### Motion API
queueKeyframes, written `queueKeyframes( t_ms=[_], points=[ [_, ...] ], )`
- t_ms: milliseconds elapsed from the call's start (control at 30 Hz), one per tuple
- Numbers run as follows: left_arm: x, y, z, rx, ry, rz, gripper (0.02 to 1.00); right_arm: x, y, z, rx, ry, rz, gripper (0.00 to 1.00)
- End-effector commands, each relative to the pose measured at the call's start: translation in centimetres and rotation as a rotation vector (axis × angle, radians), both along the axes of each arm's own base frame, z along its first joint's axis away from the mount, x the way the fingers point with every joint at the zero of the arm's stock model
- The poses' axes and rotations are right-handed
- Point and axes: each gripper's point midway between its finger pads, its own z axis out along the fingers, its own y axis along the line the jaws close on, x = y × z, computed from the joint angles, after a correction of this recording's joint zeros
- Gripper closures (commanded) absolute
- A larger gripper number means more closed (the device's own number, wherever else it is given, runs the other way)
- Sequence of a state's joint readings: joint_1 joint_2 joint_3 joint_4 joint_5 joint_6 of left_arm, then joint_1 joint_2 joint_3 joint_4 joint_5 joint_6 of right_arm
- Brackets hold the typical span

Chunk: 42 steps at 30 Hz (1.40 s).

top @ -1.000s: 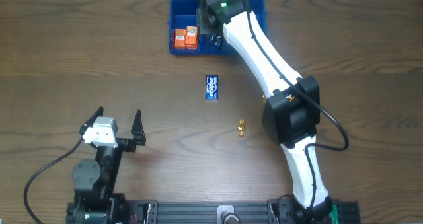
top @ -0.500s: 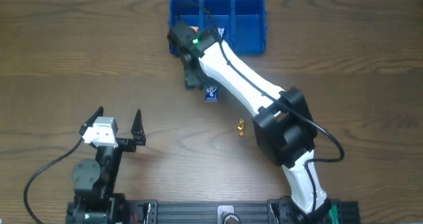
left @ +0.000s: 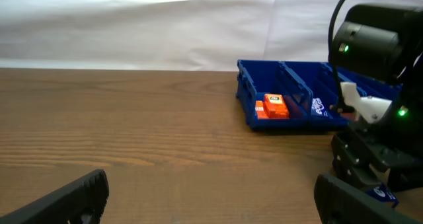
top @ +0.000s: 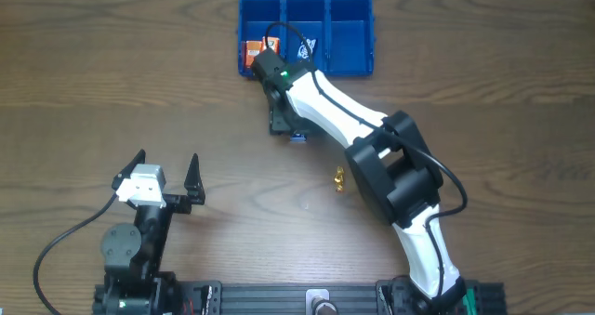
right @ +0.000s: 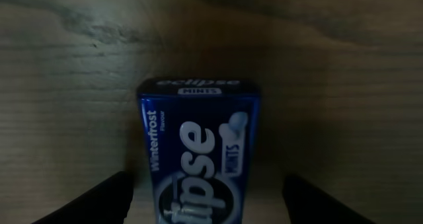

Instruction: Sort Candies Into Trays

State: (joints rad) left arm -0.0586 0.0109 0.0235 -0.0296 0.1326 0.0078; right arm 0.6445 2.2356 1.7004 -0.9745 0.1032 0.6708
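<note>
A blue mint pack lies flat on the wooden table, below the blue three-compartment tray. My right gripper is low over the pack and open, with one finger on each side of it. From above, the right gripper covers most of the mint pack. Orange candies lie in the tray's left compartment, and a blue-and-white item lies in the middle one. A small gold candy sits on the table to the right. My left gripper stands open near its base.
The left wrist view has the tray with the orange candies ahead, and the right arm beside it over the mint pack. The tray's right compartment looks bare. Open wood lies left of the tray.
The right arm has swung from over the tray back toward its base and down onto the blue mint pack. The left arm has kept still.
</note>
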Motion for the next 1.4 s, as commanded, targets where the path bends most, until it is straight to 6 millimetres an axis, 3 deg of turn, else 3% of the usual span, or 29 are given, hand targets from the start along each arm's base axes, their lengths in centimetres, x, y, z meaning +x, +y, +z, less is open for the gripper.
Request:
queueKeyframes(
  t_ms=[33, 167, 300, 467, 533, 600, 667, 767, 833, 933, 1000, 1133, 1233, 1400],
  points=[
    [-0.1, -0.2, -1.6, 0.008, 0.046, -0.016, 0.020, -0.1, -0.4, -1.0, -0.017, 0.012, -0.014, 0.283],
    [-0.1, -0.2, -1.6, 0.008, 0.046, -0.016, 0.020, -0.1, -0.3, -1.1, -0.015, 0.011, -0.018, 0.428],
    [-0.1, -0.2, -1.6, 0.007, 0.046, -0.016, 0.020, -0.1, -0.3, -1.1, -0.012, 0.013, -0.024, 0.717],
    [-0.1, -0.2, -1.6, 0.007, 0.046, -0.016, 0.020, -0.1, 0.7, 0.1, 0.020, -0.011, -0.010, 0.849],
    [-0.1, -0.2, -1.6, 0.008, 0.046, -0.016, 0.020, 0.0, 1.5, 2.7, 0.056, -0.060, 0.007, 0.851],
    [-0.1, -0.2, -1.6, 0.008, 0.046, -0.016, 0.020, 0.5, 2.1, 7.2, 0.092, -0.163, 0.020, 0.851],
    [-0.1, -0.2, -1.6, 0.008, 0.047, -0.016, 0.020, 1.3, 1.7, 12.8, 0.125, -0.296, 0.020, 0.849],
    [-0.1, -0.2, -1.6, 0.008, 0.047, -0.016, 0.020, 3.6, 0.3, 17.7, 0.108, -0.425, 0.002, 0.847],
    [-0.1, -0.2, -1.6, 0.008, 0.046, -0.016, 0.020, 6.1, -0.6, 20.3, 0.109, -0.493, -0.001, 0.842],
    [-0.1, -0.2, -1.6, 0.008, 0.047, -0.016, 0.020, 9.5, -1.4, 22.3, 0.103, -0.562, 0.002, 0.825],
    [-0.1, -0.2, -1.6, 0.008, 0.046, -0.016, 0.020, 12.2, -1.9, 22.6, 0.093, -0.593, 0.006, 0.820],
    [-0.1, -0.2, -1.6, 0.008, 0.046, -0.016, 0.020, 15.4, -2.5, 19.2, 0.068, -0.578, -0.015, 0.814],
    [-0.1, -0.2, -1.6, 0.008, 0.046, -0.016, 0.023, 16.3, -2.9, 16.4, 0.054, -0.541, -0.024, 0.803],
    [-0.1, -0.2, -1.6, 0.008, 0.046, -0.016, 0.020, 16.9, -2.6, 14.7, 0.051, -0.529, -0.022, 0.790]
  ],
)
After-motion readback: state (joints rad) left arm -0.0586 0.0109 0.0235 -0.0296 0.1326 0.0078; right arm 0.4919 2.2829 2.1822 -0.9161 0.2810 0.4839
